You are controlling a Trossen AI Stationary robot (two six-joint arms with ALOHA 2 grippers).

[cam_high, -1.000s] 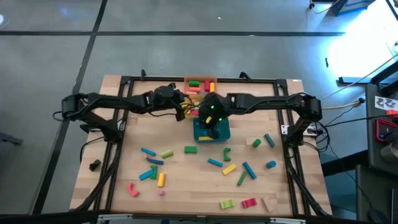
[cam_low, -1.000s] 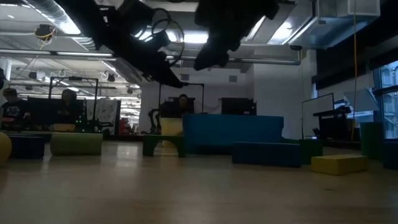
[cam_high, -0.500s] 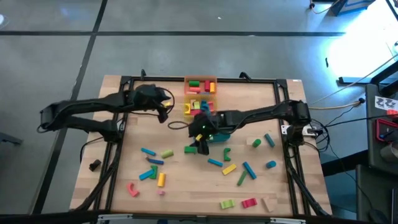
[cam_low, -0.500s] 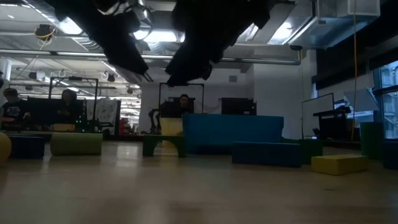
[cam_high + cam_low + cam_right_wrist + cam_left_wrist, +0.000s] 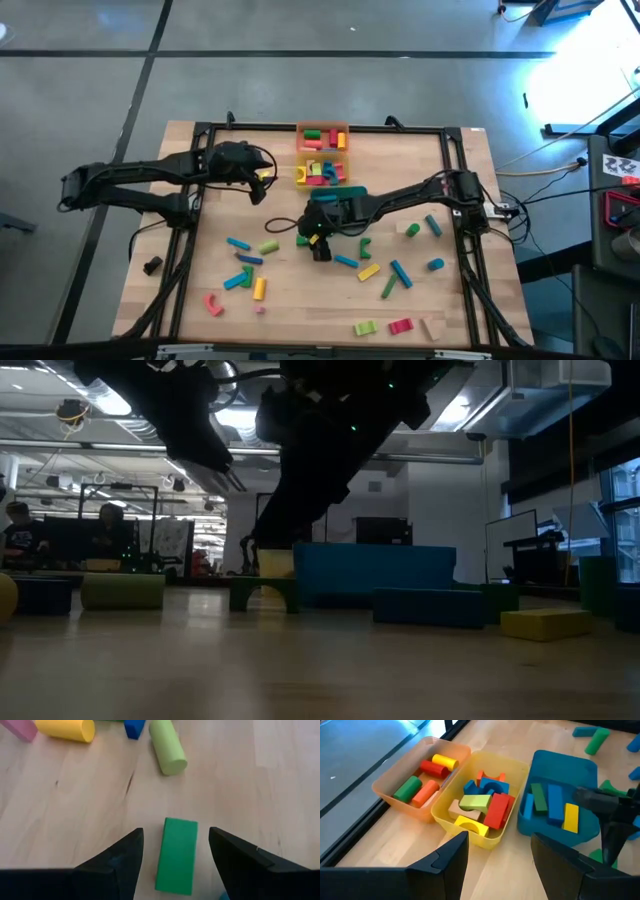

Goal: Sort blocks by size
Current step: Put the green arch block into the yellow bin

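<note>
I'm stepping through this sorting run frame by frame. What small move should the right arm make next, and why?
Probably lower the right gripper straight down and close on the green block. Its jaws stand open, one on either side of the block, which stands like a bridge on the table with bare wood around it. The light green cylinder lies well clear beyond.

dim, backlit low view (floor glare overhead)

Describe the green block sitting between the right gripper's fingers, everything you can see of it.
The green block is an arch with a rectangular top, plain matte green with clean edges, standing on its two feet on the wooden table. It sits in the gap of the open right gripper, whose fingers flank it without touching it. A light green cylinder lies apart, farther ahead.
</note>
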